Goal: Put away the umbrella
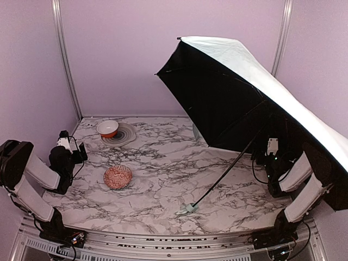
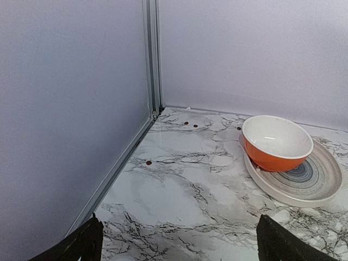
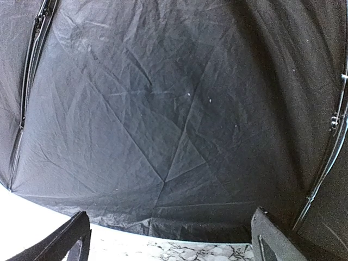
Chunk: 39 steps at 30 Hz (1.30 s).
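The umbrella (image 1: 228, 103) stands open on the right side of the table, pale fabric outside, black lining facing the arms. Its thin black shaft (image 1: 225, 174) slopes down to the mint-green handle (image 1: 186, 209), which rests on the marble near the front centre. The canopy hangs over my right arm. My right gripper (image 1: 270, 155) is open and empty under the canopy; its wrist view is filled by the black lining (image 3: 163, 109). My left gripper (image 1: 76, 149) is open and empty at the far left, pointing at the back left corner.
An orange bowl (image 1: 107, 128) sits on a grey ringed plate (image 1: 122, 136) at the back left, also in the left wrist view (image 2: 276, 142). A red patterned bowl (image 1: 118, 176) lies left of centre. Walls enclose the marble table (image 1: 163, 163).
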Each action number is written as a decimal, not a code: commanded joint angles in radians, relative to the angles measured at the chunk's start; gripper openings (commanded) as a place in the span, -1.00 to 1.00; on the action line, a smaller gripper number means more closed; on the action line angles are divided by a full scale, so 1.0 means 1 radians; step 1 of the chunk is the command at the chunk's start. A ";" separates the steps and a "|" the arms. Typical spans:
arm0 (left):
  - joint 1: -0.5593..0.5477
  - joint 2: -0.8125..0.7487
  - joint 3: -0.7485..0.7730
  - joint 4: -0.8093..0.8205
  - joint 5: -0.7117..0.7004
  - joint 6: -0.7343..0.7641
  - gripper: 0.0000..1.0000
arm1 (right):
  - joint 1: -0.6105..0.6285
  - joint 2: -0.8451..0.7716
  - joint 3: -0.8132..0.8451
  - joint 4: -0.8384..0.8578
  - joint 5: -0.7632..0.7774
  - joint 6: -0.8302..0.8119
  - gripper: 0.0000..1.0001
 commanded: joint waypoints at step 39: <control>-1.038 0.341 0.945 -0.806 0.798 0.048 0.95 | 0.052 -0.509 0.105 -0.744 -0.195 0.065 0.91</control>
